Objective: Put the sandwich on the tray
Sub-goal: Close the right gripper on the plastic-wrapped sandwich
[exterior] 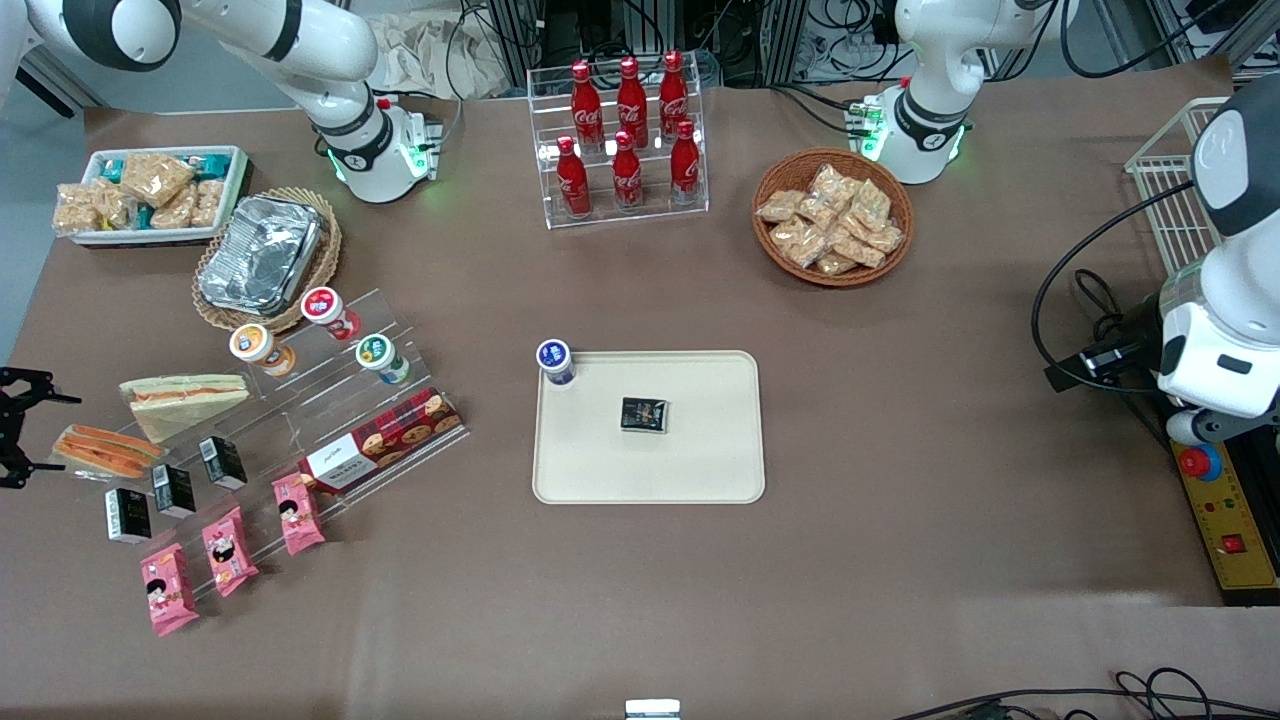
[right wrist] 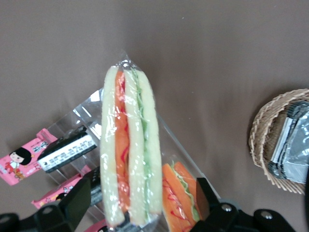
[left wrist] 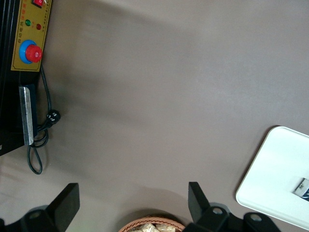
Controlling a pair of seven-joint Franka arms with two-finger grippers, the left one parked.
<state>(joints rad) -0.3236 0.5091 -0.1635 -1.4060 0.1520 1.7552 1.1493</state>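
The sandwich [exterior: 105, 450] is a clear-wrapped white-bread wedge with an orange-red and a green stripe. It lies at the working arm's end of the table, on the end of the acrylic shelf. My right gripper [exterior: 30, 428] is at the table's edge next to it, open. In the right wrist view the sandwich [right wrist: 129, 150] runs lengthwise between the two spread fingers [right wrist: 77, 198], and neither finger touches it. The cream tray [exterior: 700, 460] sits at the table's middle, toward the parked arm from the sandwich, and also shows in the left wrist view [left wrist: 275, 183].
A second sandwich wedge [exterior: 185, 400] lies close beside the first [right wrist: 181, 198]. Small black boxes [exterior: 175, 490] and pink snack packs [exterior: 230, 550] sit on the acrylic shelf. A foil tray in a basket [exterior: 262, 255] is farther from the camera. A blue-lidded cup [exterior: 555, 362] and dark packet [exterior: 644, 414] are on the tray.
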